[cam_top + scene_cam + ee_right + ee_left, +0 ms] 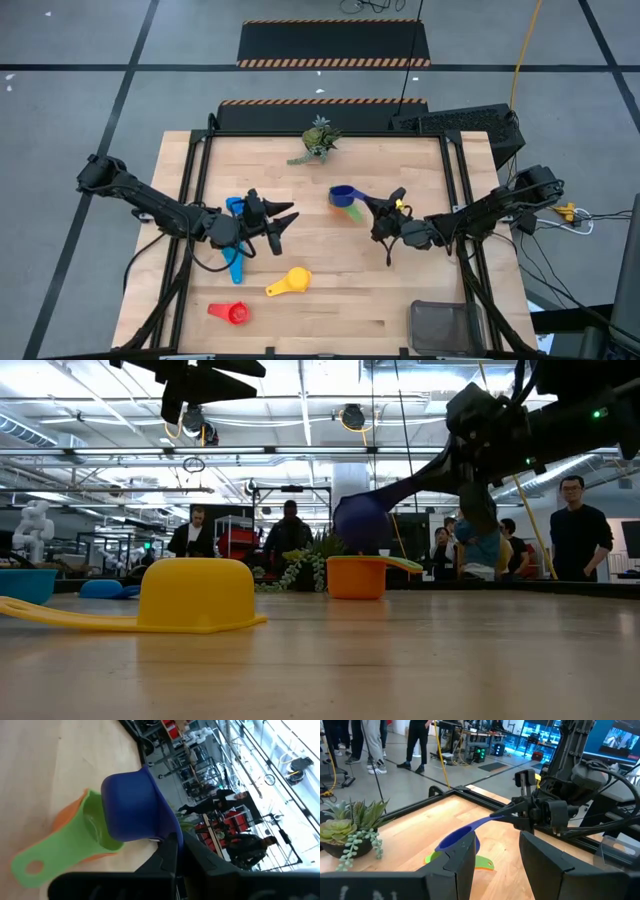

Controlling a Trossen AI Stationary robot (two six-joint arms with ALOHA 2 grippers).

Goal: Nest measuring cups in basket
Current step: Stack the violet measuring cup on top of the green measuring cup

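My right gripper is shut on the dark blue measuring cup, whose bowl hangs just over the green cup that is nested in the orange cup near the table's middle. Whether the bowls touch I cannot tell. My left gripper hovers open at the middle left, holding nothing, over a blue cup and a light blue cup. A yellow cup lies mouth down and a red cup lies nearer the front. The basket stands at the front right corner. My right gripper pinches the free end of the dark blue cup's handle between its two fingers. The fingers come nearly level from the table's right side and lie along the handle. The cup slants down from the fingers toward its bowl, clear of the table.
A small potted plant stands at the table's far edge. A black frame rail borders the tabletop. People stand in the room beyond the table. Bare wood lies between the yellow cup and the basket.
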